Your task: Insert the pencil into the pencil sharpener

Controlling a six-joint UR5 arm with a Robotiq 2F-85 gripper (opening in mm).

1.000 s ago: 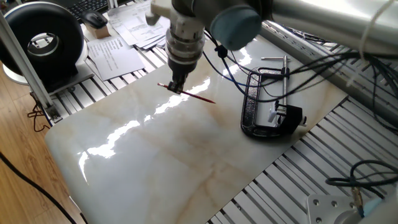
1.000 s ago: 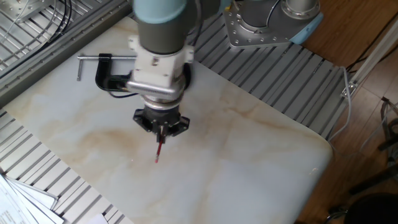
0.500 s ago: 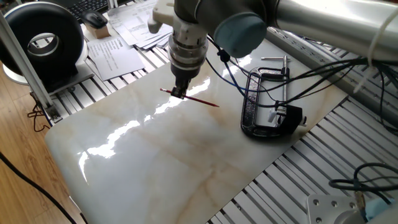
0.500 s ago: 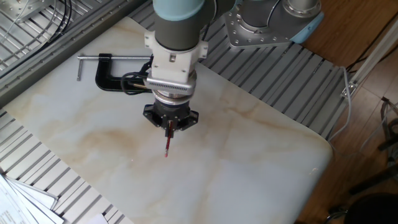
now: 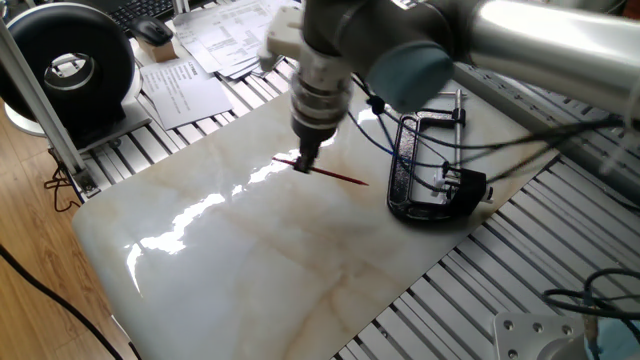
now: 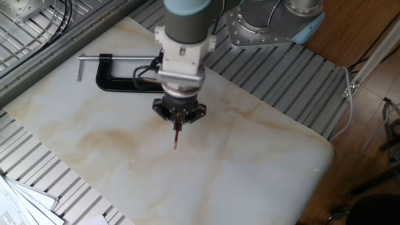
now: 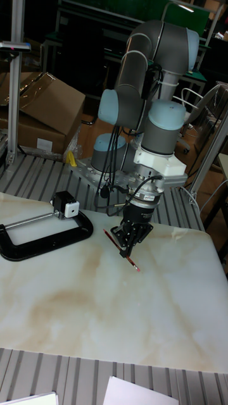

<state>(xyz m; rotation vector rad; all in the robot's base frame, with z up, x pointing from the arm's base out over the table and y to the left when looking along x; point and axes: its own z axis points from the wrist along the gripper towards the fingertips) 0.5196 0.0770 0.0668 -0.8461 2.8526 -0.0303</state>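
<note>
In the tall fixed view we saw the pencil sharpener [image 7: 65, 205] plainly, a small black block with a whitish face sitting on the jaw of the C-clamp [image 7: 44, 233] at about nine o'clock from the claw [image 7: 130, 248]. From the other fixed view we could not make it out at all; only the C-clamp [image 6: 119, 82] showed there, partly hidden behind the arm's wrist. In one fixed view the pencil sharpener [image 5: 462, 185] appeared as a dark lump with a pale patch at the clamp's near corner, roughly three o'clock from the claw [image 5: 304, 163].

The claw was closed on the pencil [image 5: 328, 173], holding it near one end above the counter [image 5: 260, 260], so that most of the red shaft stuck out toward four o'clock in that view. In the other fixed view the pencil [image 6: 177, 135] pointed down toward six o'clock from the claw [image 6: 179, 119], and in the tall view the pencil [image 7: 123, 251] slanted across the fingers with its lower end low over the marble. We could not tell whether the tip touched the surface. The pencil and sharpener were well apart.

Black cables [image 5: 470, 140] hung over the C-clamp [image 5: 425, 170] in one fixed view. Papers [image 5: 190, 75] lay at eleven o'clock beyond the counter edge.
</note>
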